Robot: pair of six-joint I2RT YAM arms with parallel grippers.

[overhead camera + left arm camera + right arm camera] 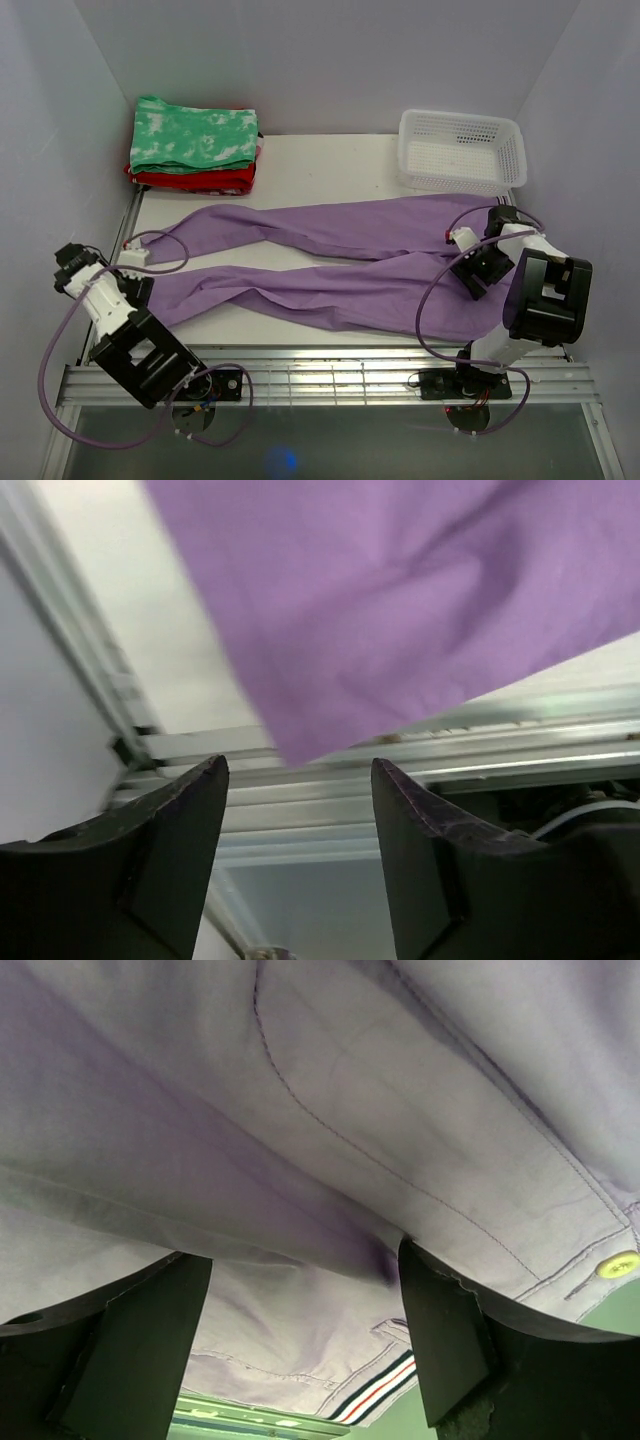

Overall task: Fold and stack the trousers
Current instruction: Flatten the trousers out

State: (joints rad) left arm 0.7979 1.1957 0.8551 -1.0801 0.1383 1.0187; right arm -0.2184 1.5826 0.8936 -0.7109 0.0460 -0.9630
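Soft lavender trousers [330, 285] (2 legs) spread; left gripper [300, 767], right gripper [305, 1256] gaping.

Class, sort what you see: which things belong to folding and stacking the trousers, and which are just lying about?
Job in hand: trousers; left gripper; right gripper.
Lying about: green-and-white folded garment; red folded garment beneath it; white basket.

White table [330, 165]: trousers [350, 290] spread flat, clothes stack [195, 145], basket [460, 116].
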